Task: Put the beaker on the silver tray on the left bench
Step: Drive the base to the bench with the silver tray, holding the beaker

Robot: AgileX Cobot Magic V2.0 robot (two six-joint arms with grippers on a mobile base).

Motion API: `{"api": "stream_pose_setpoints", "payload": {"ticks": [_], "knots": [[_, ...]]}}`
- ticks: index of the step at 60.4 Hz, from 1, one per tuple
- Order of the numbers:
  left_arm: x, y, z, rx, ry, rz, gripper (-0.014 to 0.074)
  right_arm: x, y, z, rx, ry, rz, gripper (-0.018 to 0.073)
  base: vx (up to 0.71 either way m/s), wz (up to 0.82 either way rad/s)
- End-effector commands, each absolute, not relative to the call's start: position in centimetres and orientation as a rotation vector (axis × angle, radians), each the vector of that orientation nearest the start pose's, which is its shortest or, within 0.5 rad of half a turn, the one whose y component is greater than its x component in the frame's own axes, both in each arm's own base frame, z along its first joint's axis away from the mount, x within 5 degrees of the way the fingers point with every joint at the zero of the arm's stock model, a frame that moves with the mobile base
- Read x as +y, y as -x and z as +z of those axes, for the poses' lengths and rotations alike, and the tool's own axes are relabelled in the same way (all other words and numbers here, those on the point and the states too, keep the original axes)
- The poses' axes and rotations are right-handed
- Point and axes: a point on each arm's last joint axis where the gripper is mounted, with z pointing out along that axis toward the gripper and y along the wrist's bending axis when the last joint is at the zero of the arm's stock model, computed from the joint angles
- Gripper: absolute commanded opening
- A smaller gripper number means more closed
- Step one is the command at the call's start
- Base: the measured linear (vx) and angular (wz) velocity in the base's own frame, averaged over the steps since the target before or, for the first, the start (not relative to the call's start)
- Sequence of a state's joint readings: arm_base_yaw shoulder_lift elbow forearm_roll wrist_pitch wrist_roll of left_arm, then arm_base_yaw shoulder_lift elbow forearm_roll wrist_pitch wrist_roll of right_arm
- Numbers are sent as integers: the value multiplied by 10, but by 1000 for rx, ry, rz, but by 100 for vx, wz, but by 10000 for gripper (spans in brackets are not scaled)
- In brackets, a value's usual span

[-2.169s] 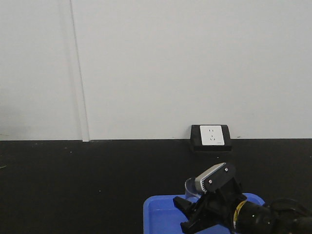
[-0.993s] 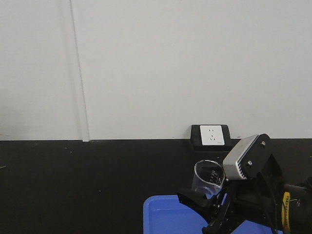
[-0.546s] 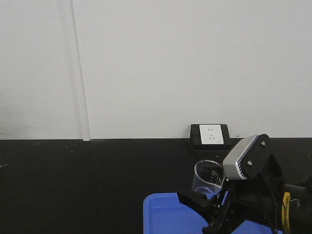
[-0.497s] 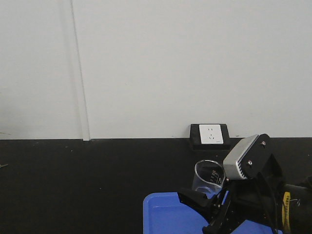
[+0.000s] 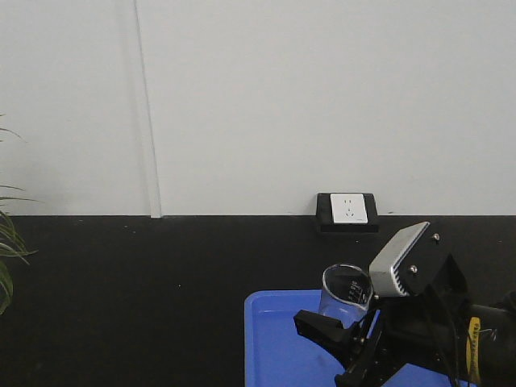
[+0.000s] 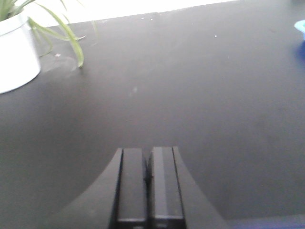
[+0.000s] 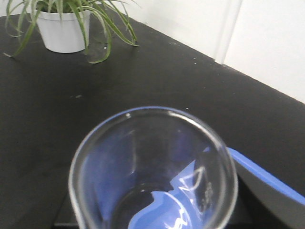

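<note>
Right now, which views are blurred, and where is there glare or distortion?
Front view: even light, sharp; the beaker shows its marks. Left wrist view: soft everywhere, the wall at top burnt out white, the left hand blurred. Right wrist view: the beaker's near rim is out of focus, and the blue tray looks bent through the glass.

The beaker (image 5: 345, 292) was small, clear glass, empty, with faint printed graduations. It stood upright, mouth up, held above the blue tray (image 5: 274, 343) by the right gripper (image 5: 334, 322).
</note>
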State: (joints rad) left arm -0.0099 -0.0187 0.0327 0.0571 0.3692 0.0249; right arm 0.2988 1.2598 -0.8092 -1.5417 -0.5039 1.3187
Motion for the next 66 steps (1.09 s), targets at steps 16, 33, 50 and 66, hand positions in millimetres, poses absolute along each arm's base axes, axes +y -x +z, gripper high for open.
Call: {"api": "stream_pose_setpoints", "payload": {"ticks": [16,33,50,66], "knots": [[1,-54,171,1796,-70,56,1,120,-240,326,1671,777,555,-11,-18,2],[1,-54,171,1796,-70,56,1,120,-240,326,1671,777,555,-11,-24,-3],[1,-54,171,1796,-70,56,1,120,-240,326,1671,777,555,-11,-31,-4],[1,-54,171,1796,-70,56,1,121,-240,326,1671,778,556,-11,-35,-6]]}}
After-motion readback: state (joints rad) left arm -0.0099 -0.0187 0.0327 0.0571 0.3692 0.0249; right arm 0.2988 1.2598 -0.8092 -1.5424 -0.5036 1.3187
